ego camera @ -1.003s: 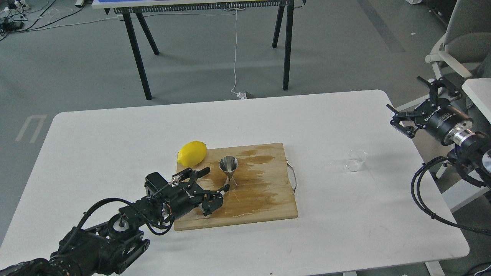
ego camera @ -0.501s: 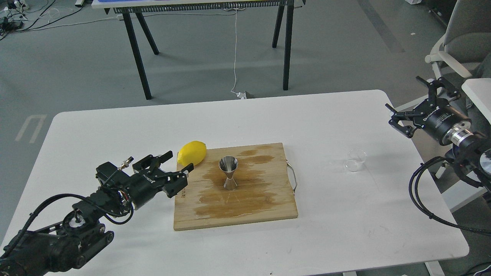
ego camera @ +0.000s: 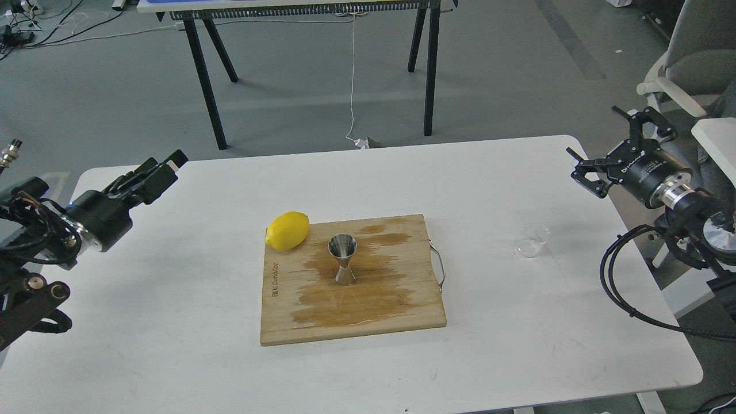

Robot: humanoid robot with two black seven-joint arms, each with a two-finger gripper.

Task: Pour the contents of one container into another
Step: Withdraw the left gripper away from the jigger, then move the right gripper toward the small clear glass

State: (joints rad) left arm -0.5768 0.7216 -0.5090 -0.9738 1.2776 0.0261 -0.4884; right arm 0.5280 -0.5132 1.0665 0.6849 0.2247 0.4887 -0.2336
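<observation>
The steel jigger (ego camera: pixel 343 259) stands upright in the middle of a wet wooden cutting board (ego camera: pixel 397 310). Right of the board, the small clear glass cup (ego camera: pixel 532 240) sits on the white table. My left gripper (ego camera: pixel 164 164) hovers over the table's far left corner, well away from the jigger; its fingers point right and are wide open, holding nothing. My right gripper (ego camera: pixel 606 144) hangs above the table's right edge, behind and to the right of the glass cup, with its fingers spread wide and empty.
A yellow lemon (ego camera: pixel 287 230) rests on the board's back left corner. A metal handle (ego camera: pixel 440 267) sticks out of the board's right side. A black-legged table (ego camera: pixel 310 69) stands on the floor behind, and a chair (ego camera: pixel 684 63) at the far right.
My left arm has pulled back from beside the jigger, to the left and up over the table's left corner. My right gripper has drifted slightly left. Jigger and cup have not moved.
</observation>
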